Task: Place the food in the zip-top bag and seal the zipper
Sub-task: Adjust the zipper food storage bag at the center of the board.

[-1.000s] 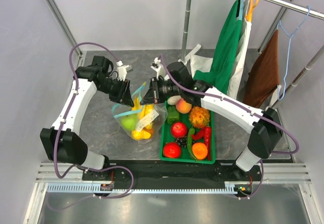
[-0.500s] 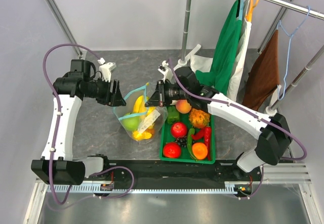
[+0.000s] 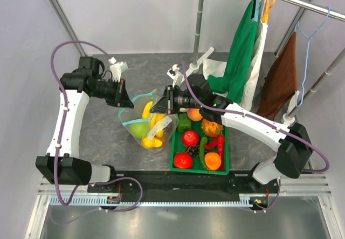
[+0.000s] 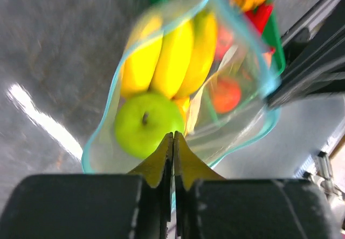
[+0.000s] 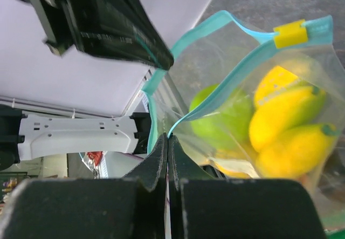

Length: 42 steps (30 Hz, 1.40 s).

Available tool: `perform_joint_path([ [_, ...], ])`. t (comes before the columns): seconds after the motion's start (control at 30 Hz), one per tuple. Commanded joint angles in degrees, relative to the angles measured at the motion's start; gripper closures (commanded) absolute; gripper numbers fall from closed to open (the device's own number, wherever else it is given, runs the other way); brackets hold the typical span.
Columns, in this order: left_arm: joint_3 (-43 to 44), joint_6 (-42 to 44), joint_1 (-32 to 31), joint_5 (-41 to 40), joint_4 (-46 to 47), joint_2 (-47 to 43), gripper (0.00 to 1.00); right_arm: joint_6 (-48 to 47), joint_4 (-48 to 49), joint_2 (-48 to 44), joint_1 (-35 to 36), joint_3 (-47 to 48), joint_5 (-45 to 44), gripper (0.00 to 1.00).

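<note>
Both left hand (image 3: pixel 129 103) and right hand (image 3: pixel 157 108) clenched on the zipper (image 5: pixel 215 21) of the zip-top bag (image 3: pixel 131 129), green crate (image 3: pixel 199 171) just beside

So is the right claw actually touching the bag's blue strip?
Touching. The right wrist view shows the right gripper shut on the zipper, the strip running into its closed jaws.

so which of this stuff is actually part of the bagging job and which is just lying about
In the job: clear plastic zip-top bag, light-blue zipper strip, yellow banana bunch, green apple, toy food in the green plastic crate, left gripper, right gripper.
Lying about: green garment, brown cloth, white cloth, metal rail.
</note>
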State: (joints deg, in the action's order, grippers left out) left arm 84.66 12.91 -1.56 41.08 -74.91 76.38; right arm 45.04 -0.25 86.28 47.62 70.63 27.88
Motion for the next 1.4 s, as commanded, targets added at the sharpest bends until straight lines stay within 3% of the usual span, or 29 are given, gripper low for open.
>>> perform_joint_path([
  [0.0, 10.5, 3.7, -1.8, 4.4, -3.3, 2.5, 0.97, 0.7, 8.0, -0.9, 3.4, 1.4, -2.9, 1.00],
  [0.03, 11.4, 4.0, -1.7, 2.1, -3.4, 2.6, 0.95, 0.7, 7.9, -0.8, 3.6, 1.5, -3.7, 1.00],
  [0.1, 11.8, 3.1, -1.7, -2.9, -1.6, 2.6, 0.71, 0.5, 8.1, -0.9, 3.7, 1.4, -4.7, 1.00],
  [0.13, 11.3, 1.9, -1.7, -10.0, -0.9, 3.1, 0.49, 0.3, 7.6, -1.0, 3.7, 1.3, -4.9, 1.00],
  [0.2, 9.5, 1.2, -0.7, -15.9, -1.5, 5.0, 0.42, -0.5, 6.8, -1.5, 3.6, 1.1, -4.9, 1.00],
  [0.3, 6.4, 2.1, 1.4, -14.7, -2.3, 4.1, 0.38, -1.4, 6.1, -2.3, 3.5, 0.9, -5.4, 1.00],
  [0.33, 4.9, 2.5, 1.4, -15.1, -2.3, 3.5, 0.19, -1.5, 6.1, -2.5, 3.5, 0.8, -5.5, 1.00],
  [0.47, 0.1, 2.0, 1.4, -15.0, -2.9, 0.4, 0.17, -1.6, 5.9, -2.7, 3.4, 0.3, -5.6, 1.00],
  [0.53, -3.0, 0.6, 1.4, -18.8, -1.6, -0.6, 0.17, -1.6, 6.2, -3.0, 3.4, 0.0, -5.3, 1.00],
  [0.63, -3.4, 1.4, 1.4, -17.2, -1.4, -0.3, 0.22, -1.7, 6.5, -3.6, 3.4, -0.8, -5.4, 1.00],
  [0.7, -2.3, 3.9, 1.4, -8.5, -2.8, 1.4, 0.37, -1.9, 6.7, -3.9, 3.4, -1.6, -5.8, 1.00],
  [0.73, 0.0, 4.8, 1.4, -5.3, -5.4, 2.2, 0.63, -2.0, 6.8, -4.0, 3.4, -1.9, -6.2, 1.00],
  [0.83, 9.6, 8.1, -0.8, 1.7, -11.7, 7.1, 0.98, -0.8, 9.3, -3.3, 3.8, -2.3, -6.7, 1.00],
  [0.97, 18.3, 8.0, -8.7, -0.9, -13.2, 10.3, 0.98, 0.5, 12.4, -0.3, 5.9, 1.0, -7.4, 1.00],
  [1.2, 9.9, 10.0, -11.3, -2.3, -12.8, 10.6, 0.98, -1.4, 11.7, 0.5, 6.4, -0.1, -10.9, 0.98],
  [1.3, 7.8, 11.3, -11.3, -2.0, -13.1, 10.9, 0.98, -2.7, 10.9, 0.4, 6.3, -0.8, -10.2, 0.83],
  [1.37, 6.9, 11.8, -11.3, -2.1, -13.2, 11.7, 0.98, -5.5, 9.1, 0.3, 6.2, -0.1, -8.1, 0.56],
])
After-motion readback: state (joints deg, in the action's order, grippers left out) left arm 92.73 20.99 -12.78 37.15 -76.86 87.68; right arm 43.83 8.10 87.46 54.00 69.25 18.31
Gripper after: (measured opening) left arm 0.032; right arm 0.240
